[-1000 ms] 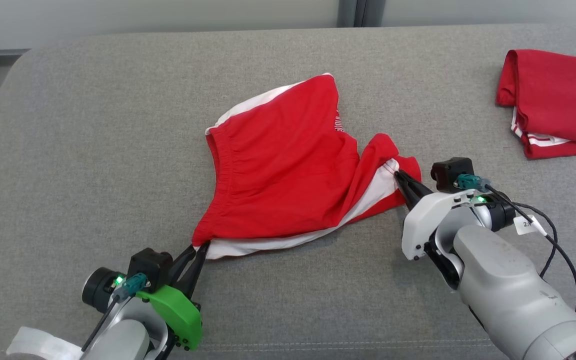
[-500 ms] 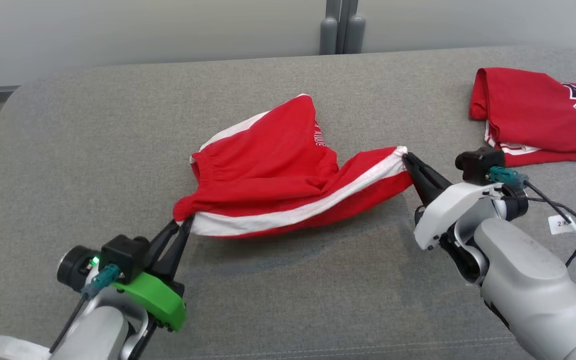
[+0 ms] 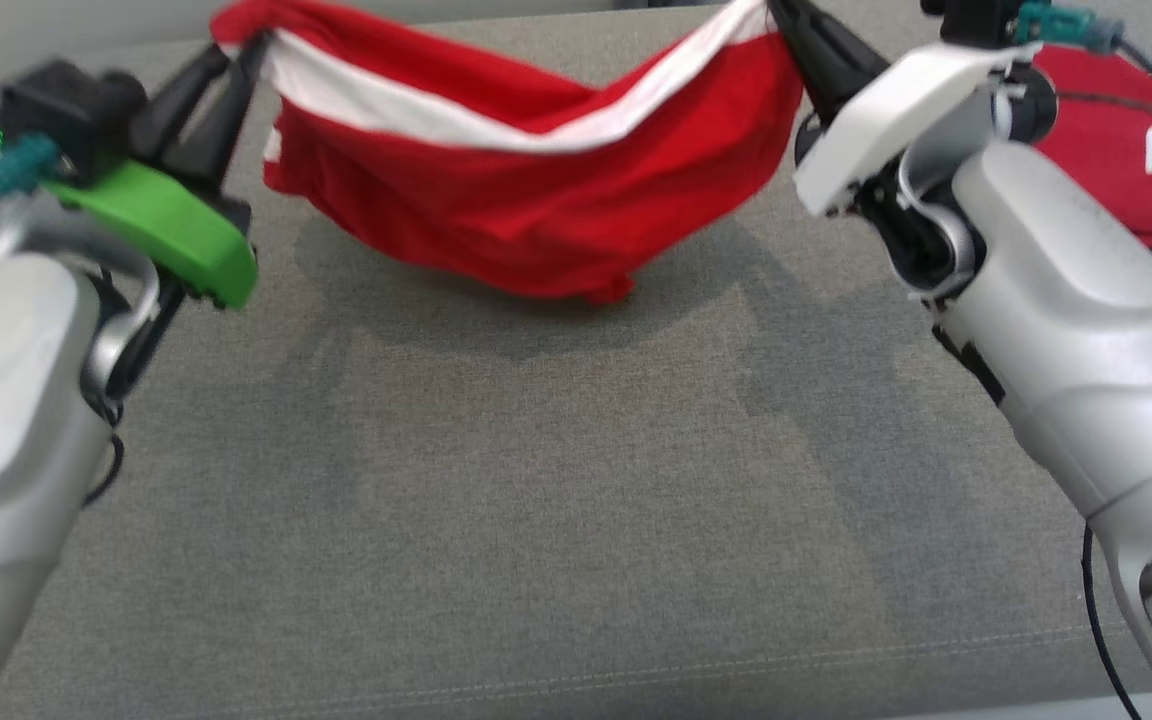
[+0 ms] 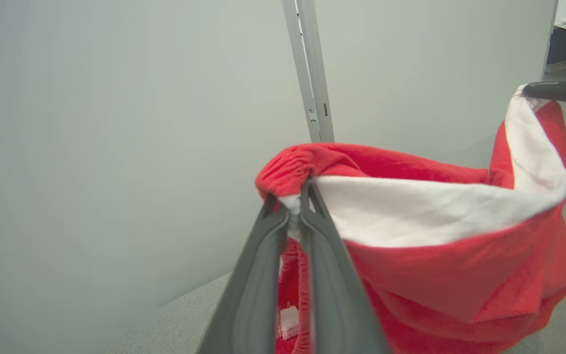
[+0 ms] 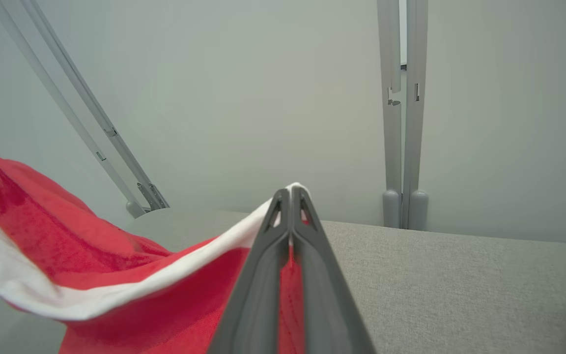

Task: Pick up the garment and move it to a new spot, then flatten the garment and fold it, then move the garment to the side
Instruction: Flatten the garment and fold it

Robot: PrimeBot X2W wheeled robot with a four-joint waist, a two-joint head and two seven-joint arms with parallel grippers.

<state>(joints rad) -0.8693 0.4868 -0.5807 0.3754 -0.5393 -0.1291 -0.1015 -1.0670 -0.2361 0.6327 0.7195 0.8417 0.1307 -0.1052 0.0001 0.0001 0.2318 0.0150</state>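
The left hand (image 3: 244, 52), at ten o'clock in the head view, is closed tight on one end of the white-banded edge of the red fabric garment (image 3: 526, 220). The right hand (image 3: 786, 18), at one o'clock, is pinched shut on the other end of that edge. The garment is slung between the two hands at twelve o'clock, its banded edge sagging in the middle and its body hanging in a loose pouch. The lowest fold is seen close above the grey fabric-covered surface (image 3: 536, 500); whether it touches cannot be told. A second red garment with dark lettering (image 3: 1106, 180) is laid on the surface at two o'clock, behind the right arm.

The first step, picking up and carrying to a new spot, is judged to be in hand, with flattening and folding not yet begun. For the next move, both hands would need to be carried together with the edge drawn tauter. The cloth could then be lowered, hanging end first, onto bare surface well apart from the second garment, so that it is spread rather than bunched.
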